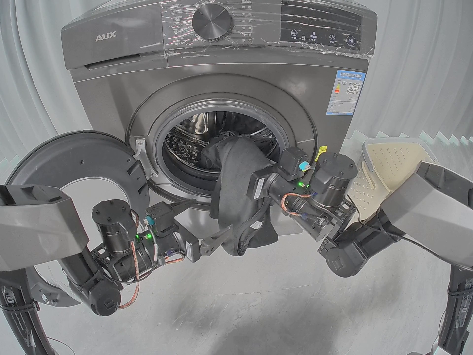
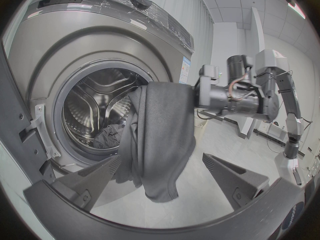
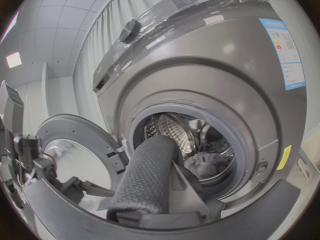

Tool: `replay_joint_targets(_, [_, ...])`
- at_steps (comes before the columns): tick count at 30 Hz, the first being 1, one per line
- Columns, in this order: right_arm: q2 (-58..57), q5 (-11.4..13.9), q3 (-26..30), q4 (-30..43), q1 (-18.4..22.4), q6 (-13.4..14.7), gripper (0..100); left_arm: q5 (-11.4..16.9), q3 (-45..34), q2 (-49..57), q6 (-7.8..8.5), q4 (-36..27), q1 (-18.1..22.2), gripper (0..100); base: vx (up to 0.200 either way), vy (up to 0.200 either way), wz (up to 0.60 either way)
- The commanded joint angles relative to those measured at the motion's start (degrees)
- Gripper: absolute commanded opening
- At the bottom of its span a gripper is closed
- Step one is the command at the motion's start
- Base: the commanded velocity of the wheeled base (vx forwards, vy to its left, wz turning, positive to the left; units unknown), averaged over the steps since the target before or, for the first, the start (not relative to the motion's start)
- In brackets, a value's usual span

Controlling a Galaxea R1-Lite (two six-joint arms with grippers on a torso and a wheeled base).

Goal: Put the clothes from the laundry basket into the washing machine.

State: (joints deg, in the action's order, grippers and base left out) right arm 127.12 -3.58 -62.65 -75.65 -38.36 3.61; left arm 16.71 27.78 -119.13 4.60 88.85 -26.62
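Grey garment (image 2: 160, 130), seemingly clamped in right gripper (image 3: 163, 165).

Pale floor (image 1: 246, 301) with washing machine (image 1: 113, 94), basket (image 1: 394, 161)

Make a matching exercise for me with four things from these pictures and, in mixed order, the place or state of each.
1 dark garment
2 washer door
3 laundry basket
4 left hand

A swung open, on the robot's left
B open, near the hanging cloth
C draped out of the drum mouth
D right of the machine

Pairs: 1-C, 2-A, 3-D, 4-B
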Motion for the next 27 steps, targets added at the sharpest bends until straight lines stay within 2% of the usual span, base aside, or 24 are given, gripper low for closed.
replay_joint_targets(1, [-1.09, -0.02, 0.51, -0.02, -3.03, 0.17, 0, -1.24, 3.33, -3.66, -0.29, 0.01, -0.09, 100, 0.0, 0.0, 0.0])
replay_joint_targets(10, [-1.97, -0.02, 0.86, -0.02, -5.85, 0.43, 0, -2.04, 6.93, -6.65, -0.38, 0.01, -0.27, 100, 0.0, 0.0, 0.0])
replay_joint_targets(27, [-4.87, -0.02, 8.16, -1.69, -9.45, 1.31, 0, -4.58, 15.37, -11.74, -0.64, -0.08, 0.87, 100, 0.0, 0.0, 0.0])
